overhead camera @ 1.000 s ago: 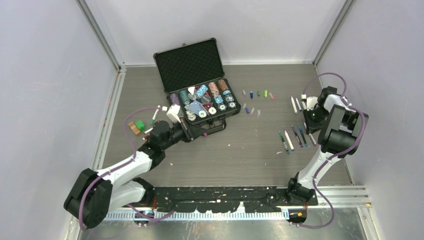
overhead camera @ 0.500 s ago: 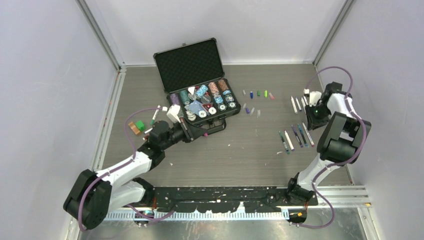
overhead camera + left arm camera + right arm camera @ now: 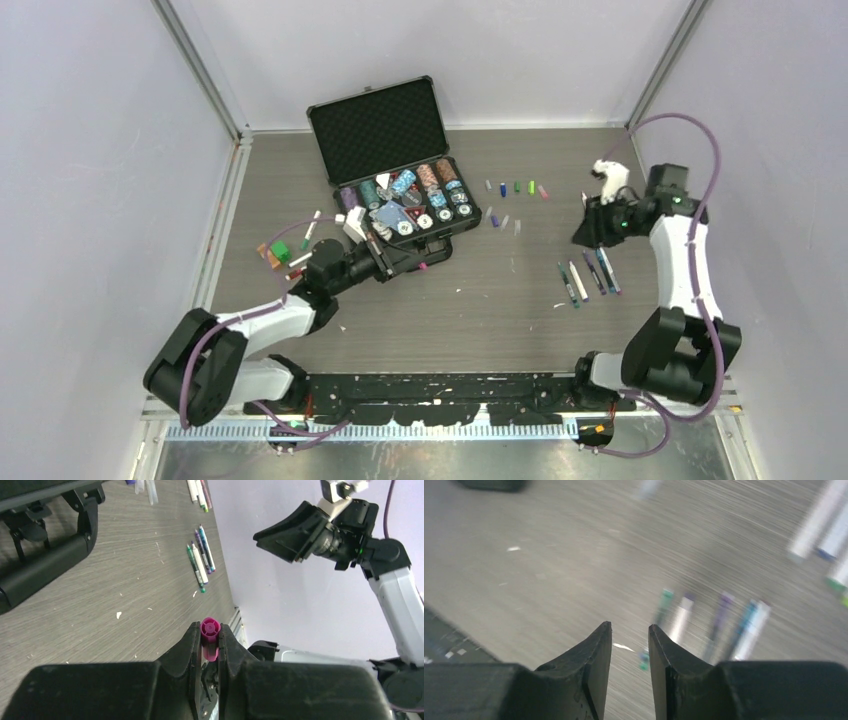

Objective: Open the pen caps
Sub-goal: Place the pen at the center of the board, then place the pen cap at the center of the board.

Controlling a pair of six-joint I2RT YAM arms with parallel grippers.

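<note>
In the last second the right arm has left its low spot at the far right edge of the table [image 3: 470,310] and swung up and over. The right gripper [image 3: 588,230] now hangs above the surface, turned leftward, over the loose pens [image 3: 585,277] lying right of centre. Its wrist view is smeared with motion, yet we can see the two fingers parted by a narrow gap with nothing between them.

The left gripper [image 3: 210,636] has pushed a little to the right, just on the near side of the black case [image 3: 378,128]. It is clamped on a pen [image 3: 210,630] whose magenta end (we take it for the cap) sticks out past the fingertips, aimed toward the other arm. From the left wrist camera the right gripper shows raised and facing back, well apart from the pen.

We read this as the two arms lining up for a pull: the left holds the barrel and the right comes to take the magenta end. That cap is not off yet. A row of loose pen caps [image 3: 515,188] lies on the far side, right of the case, so several pens seem done already. Whether the pens under the right gripper are capped we cannot tell. The right must close the distance and meet the small end squarely, since a slight miss could knock the pen askew in the left's grip.
</note>
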